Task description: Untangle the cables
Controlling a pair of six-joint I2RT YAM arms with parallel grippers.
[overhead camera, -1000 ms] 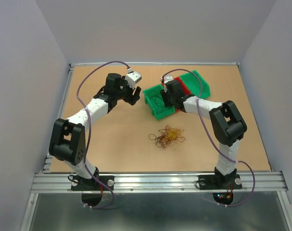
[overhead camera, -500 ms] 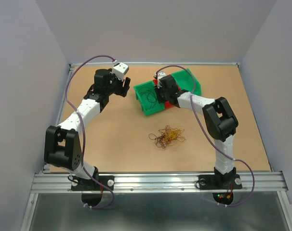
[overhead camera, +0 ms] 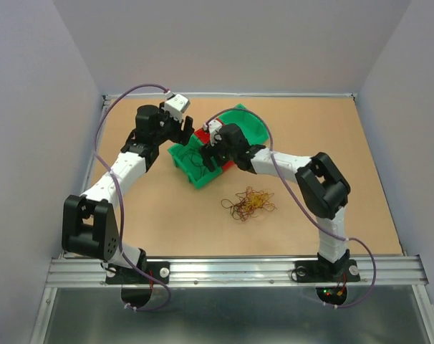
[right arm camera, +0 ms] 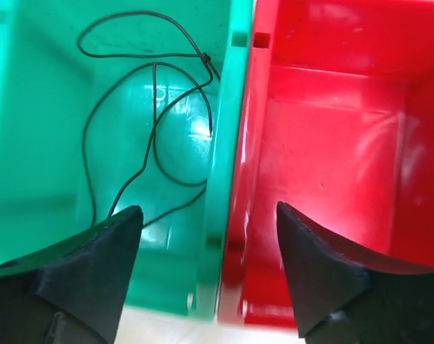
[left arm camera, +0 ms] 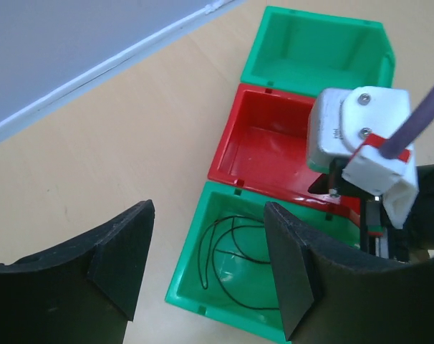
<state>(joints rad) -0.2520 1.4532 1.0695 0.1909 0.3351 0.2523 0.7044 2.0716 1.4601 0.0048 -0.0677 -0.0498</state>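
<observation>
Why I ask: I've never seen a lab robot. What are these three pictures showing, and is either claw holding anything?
These are two robot arms, a left arm and a right arm, bolted at the near edge of a table. The wide picture looks down from above and behind them. The other two come from a camera on each wrist, so the dark shapes at the bottom are that arm's own fingers. On the table lie a tangle of thin cables and three bins in a row. The green bin holds one loose dark cable, and beside it stand a red bin and another green bin. The left gripper and right gripper are both open, holding nothing.
</observation>
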